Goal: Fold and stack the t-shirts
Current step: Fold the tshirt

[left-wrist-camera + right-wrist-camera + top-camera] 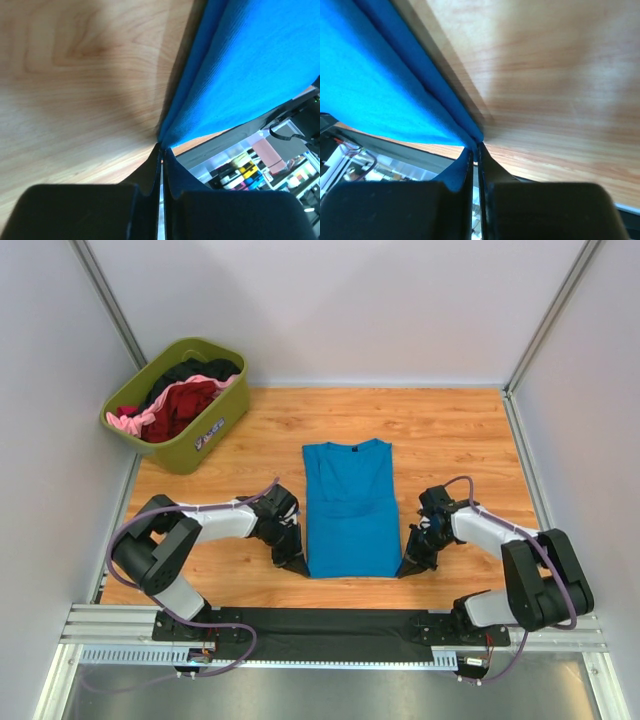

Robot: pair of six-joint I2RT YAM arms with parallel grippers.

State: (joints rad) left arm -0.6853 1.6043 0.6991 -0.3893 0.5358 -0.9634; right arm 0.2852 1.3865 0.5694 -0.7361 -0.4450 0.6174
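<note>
Tabletop (pixel 460 430) is carrying a blue t-shirt (pixel 348 505); left claw (pixel 296 562) and right claw (pixel 408 568) are pinching its near corners shut, probably needing an even lift-and-fold next.

I see a light-wood tabletop (pixel 460 440) boxed by plain white walls (pixel 350 310) on three sides, metal rails (pixel 100 625) along its near edge.

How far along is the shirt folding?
Done: the blue shirt lies flat with its sleeves folded in. In hand: the left fingers and right fingers are each shut on a near hem corner. Still to do: folding it over, then the other shirts, all in the tub; no stack yet.
</note>
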